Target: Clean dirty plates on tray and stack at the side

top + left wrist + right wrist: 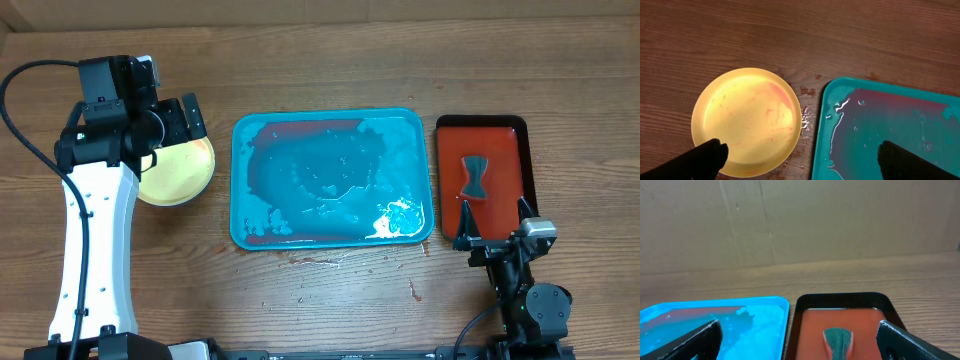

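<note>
Wooden desk is wetted beside the turquoise tray; left claw and right claw are held wide, empty. The smeared yellow plate could be slipped on this water.

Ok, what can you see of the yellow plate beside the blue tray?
The plate is round, pale yellow-green, seemingly plastic, shallow with a raised rim. Faint pinkish-red smears show inside. It lies flat, face up, on the wooden table, left of the turquoise tray and apart from it, with droplets on the wood between. The open left hand hangs over it; it does not touch the plate.
</note>
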`<state>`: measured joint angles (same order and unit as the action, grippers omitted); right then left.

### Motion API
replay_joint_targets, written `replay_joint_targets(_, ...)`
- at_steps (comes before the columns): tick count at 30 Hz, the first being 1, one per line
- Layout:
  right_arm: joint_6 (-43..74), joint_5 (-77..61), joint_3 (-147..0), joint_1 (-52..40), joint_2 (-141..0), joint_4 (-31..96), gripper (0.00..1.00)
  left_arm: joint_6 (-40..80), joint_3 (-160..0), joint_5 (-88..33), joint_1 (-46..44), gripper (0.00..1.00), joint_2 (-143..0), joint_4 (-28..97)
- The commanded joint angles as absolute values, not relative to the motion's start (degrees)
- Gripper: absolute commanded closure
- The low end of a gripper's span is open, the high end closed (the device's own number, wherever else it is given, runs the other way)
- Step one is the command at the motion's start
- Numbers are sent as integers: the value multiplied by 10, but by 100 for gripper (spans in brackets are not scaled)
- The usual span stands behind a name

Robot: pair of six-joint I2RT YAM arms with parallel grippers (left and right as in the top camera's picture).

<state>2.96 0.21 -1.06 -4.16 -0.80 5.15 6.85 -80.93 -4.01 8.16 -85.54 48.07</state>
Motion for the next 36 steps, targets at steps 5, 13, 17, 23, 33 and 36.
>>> replay_joint_targets(5,30,-1,-5,-45,-2,48,0,58,-810,-39,79,0,-860,480)
replay_joint_targets(13,30,-1,-5,-45,-2,48,0,58,-810,-39,78,0,-860,480)
replay_joint_targets(17,30,-1,-5,-45,-2,48,0,58,-810,-39,78,0,-860,480)
replay_joint_targets(23,30,-1,-5,-45,-2,48,0,58,-809,-39,78,0,-860,480)
replay_joint_targets(33,30,-1,-5,-45,-2,48,0,60,-773,-37,77,0,-778,475)
replay_joint_targets(36,30,-1,-5,-45,-2,48,0,60,-708,-39,74,0,-713,425)
